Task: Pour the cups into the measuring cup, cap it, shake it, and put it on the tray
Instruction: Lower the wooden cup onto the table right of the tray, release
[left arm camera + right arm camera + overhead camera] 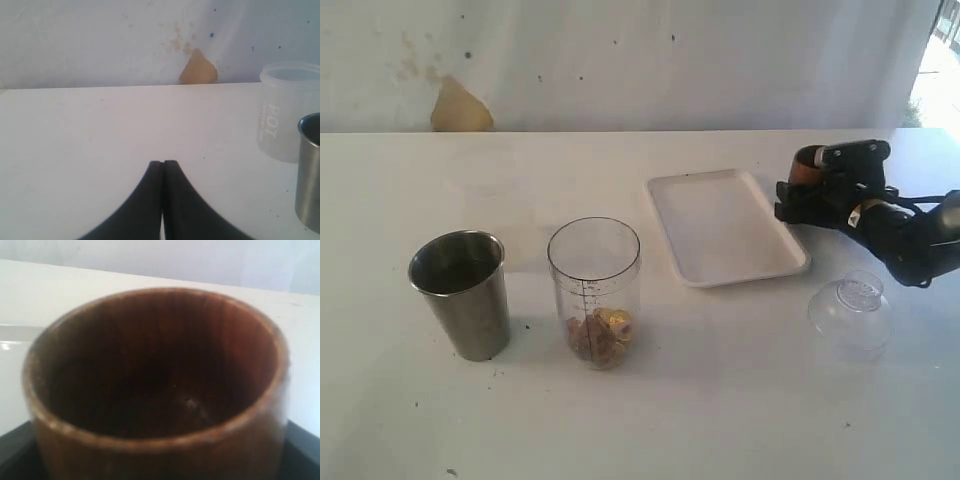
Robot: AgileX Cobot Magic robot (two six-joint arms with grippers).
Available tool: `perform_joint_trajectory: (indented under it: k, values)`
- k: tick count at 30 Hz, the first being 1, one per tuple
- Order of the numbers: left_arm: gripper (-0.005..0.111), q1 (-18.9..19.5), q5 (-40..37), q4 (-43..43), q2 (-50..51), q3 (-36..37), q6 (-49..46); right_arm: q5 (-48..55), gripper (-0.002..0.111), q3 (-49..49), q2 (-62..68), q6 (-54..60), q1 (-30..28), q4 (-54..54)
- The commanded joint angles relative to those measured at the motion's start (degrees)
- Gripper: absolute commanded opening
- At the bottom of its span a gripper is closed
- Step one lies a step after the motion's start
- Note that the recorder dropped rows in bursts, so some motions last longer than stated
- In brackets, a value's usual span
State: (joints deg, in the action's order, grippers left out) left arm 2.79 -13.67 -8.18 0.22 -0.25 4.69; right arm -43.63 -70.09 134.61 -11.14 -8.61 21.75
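Note:
The steel tumbler (461, 293) stands upright at the left of the table. To its right is the measuring cup (595, 290), uncapped, with brownish pieces in its bottom. The white tray (725, 225) lies further right. Beyond the tray's right edge my right gripper (812, 188) is shut on the dark wooden cup (807, 165). That cup (160, 375) fills the right wrist view, and its inside looks dark and bare. My left gripper (163, 165) is shut on nothing, well above bare table. The steel tumbler (311, 175) and the measuring cup (287, 112) stand off to its side. The exterior view does not show this gripper.
A clear domed plastic lid (851, 312) rests on the table in front of the right arm. A white wall with a tan stain (460, 108) runs behind the table's far edge.

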Motion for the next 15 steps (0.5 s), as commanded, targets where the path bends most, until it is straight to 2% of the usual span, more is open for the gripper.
perform_joint_trajectory:
  k: [1,2,4,5,6,15]
  values:
    - [0.000,-0.11,0.06,0.39,-0.22,0.25,0.16,-0.49,0.071,-0.12,-0.07,0.53,-0.01,2.53]
    - [0.000,-0.11,0.06,0.39,-0.22,0.25,0.16,-0.40,0.073,-0.12,-0.07,0.71,-0.01,2.53]
    - [0.000,-0.11,0.06,0.39,-0.22,0.25,0.16,-0.51,0.088,-0.12,-0.07,1.74,-0.01,2.53]
    - [0.000,-0.11,0.06,0.39,-0.22,0.25,0.16,-0.77,0.101,-0.12,-0.07,2.33,-0.01,1.90]
    - [0.000,-0.11,0.06,0.39,-0.22,0.25,0.16,-1.00,0.105,-0.12,-0.07,2.33,-0.01,0.93]
    - [0.000,-0.11,0.06,0.39,-0.22,0.25,0.16,-0.32,0.105,-0.12,-1.41,1.95,-0.01,0.58]
